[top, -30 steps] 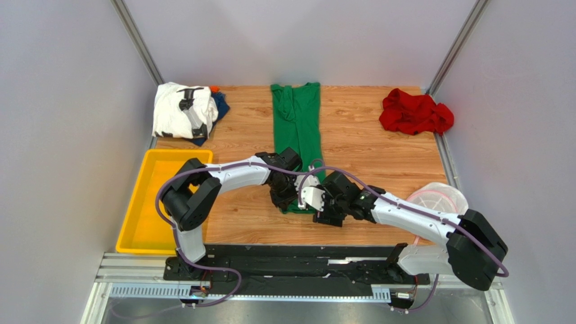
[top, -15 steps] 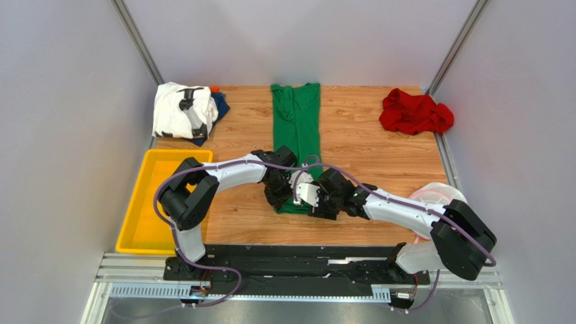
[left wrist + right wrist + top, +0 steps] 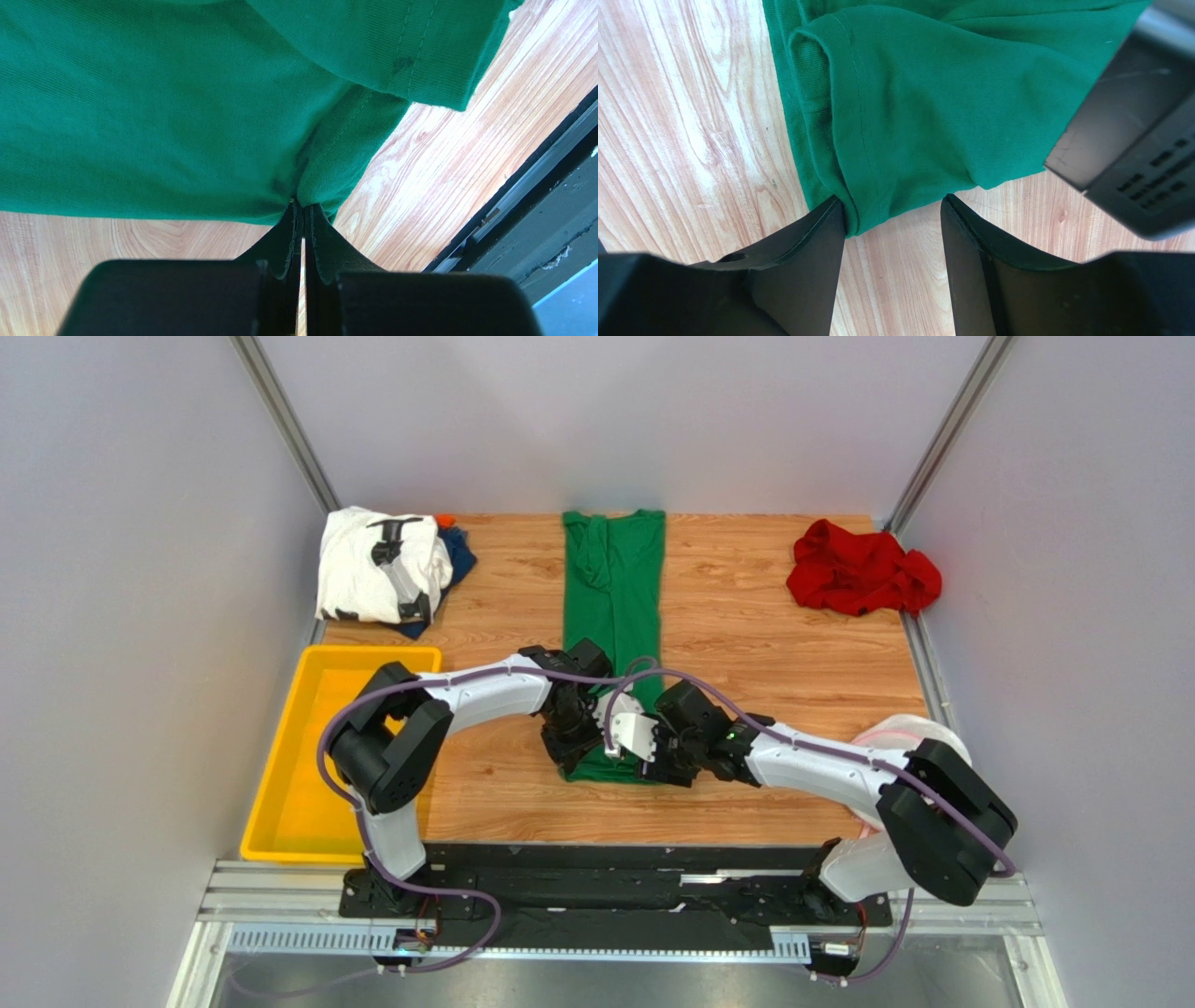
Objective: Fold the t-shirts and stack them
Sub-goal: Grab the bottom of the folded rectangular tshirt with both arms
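The green t-shirt (image 3: 613,581) lies as a long narrow strip down the middle of the table. My left gripper (image 3: 303,204) is shut on its near hem (image 3: 330,168), at the strip's near left corner (image 3: 568,752). My right gripper (image 3: 892,203) stands open at the near right corner (image 3: 650,760). The doubled hem (image 3: 857,175) reaches between its fingers, and the left finger (image 3: 808,259) touches the cloth. At the far left a white t-shirt with black print (image 3: 376,560) lies on a dark blue one (image 3: 459,555). A crumpled red one (image 3: 859,570) sits at the far right.
A yellow tray (image 3: 281,805) stands at the near left beside the left arm. A round white-and-pink mesh basket (image 3: 933,739) sits at the near right, partly behind the right arm. A black rail (image 3: 631,871) runs along the table's near edge. Grey walls close in both sides.
My right arm has swung left to the shirt's near end, and its jaws have narrowed around the hem corner. The left gripper has stayed shut on the hem, shifting slightly.
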{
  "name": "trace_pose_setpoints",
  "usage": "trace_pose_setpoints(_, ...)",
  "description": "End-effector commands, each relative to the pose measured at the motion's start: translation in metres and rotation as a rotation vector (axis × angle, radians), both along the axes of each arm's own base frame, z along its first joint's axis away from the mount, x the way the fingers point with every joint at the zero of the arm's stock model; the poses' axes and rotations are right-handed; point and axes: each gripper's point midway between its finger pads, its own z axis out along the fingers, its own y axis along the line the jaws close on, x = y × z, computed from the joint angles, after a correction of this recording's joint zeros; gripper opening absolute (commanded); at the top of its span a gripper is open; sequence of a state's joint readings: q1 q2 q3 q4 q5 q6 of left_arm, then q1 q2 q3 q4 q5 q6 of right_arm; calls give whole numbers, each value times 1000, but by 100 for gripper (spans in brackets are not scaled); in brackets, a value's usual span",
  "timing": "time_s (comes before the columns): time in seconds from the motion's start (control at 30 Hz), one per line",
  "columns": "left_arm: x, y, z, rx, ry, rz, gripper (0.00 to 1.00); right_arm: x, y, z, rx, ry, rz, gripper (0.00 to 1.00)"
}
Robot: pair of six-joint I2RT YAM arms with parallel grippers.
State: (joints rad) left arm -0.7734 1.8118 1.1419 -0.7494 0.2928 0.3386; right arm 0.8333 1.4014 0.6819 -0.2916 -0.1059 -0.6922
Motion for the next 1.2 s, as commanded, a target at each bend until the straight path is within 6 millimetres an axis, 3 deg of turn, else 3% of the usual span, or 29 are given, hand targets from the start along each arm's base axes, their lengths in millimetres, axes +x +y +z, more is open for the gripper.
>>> trace_pose_setpoints(0.0,-16,-33,-3,-122,10,-193,0,-29,-6,-25,-63,164,32,51)
trace_pose_setpoints(0.2,-8,-45,3,-148,2,-193,0,-37,4,-16,-52,204,47,49)
trace_pose_setpoints(0.57,3,-66,16,-194,-4,-201,0,-45,6,-21,-81,211,68,46)
trace_pose_setpoints(0.9,-9,-43,7,-151,-11,-211,0,-38,1,-19,-87,161,62,37)
trace_pose_setpoints(1.17,-6,-35,10,-139,-57,-213,0,-34,-3,-13,-97,138,46,0)
